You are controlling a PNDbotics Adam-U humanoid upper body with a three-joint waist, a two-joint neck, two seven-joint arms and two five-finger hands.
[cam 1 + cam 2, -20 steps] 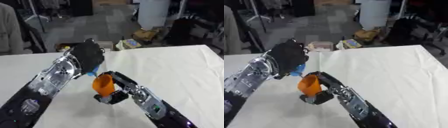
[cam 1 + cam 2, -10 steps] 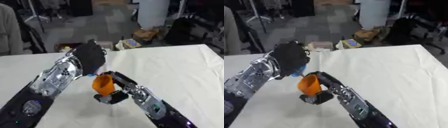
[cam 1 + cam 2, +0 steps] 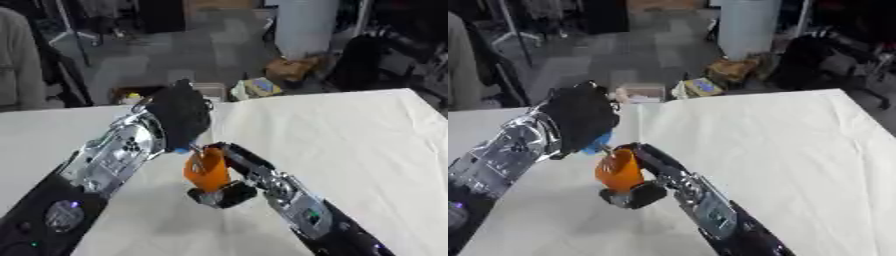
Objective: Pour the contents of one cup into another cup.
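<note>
Here, orange cup (image 3: 206, 170) in right hand (image 3: 229, 190).

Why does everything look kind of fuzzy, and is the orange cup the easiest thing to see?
Left eye view: the whole picture is soft, yet the orange cup stands out brightly in the right hand. Right eye view: the same blur; the left hand is a dark shape without detail, a bit of blue peeks under it, and the white table looks evenly lit, without glare.

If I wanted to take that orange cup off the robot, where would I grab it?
Take the orange cup by its upper wall near the rim, coming from the front left. The right hand wraps its base and right side, and the left hand, holding something blue, crowds the rim from behind.
</note>
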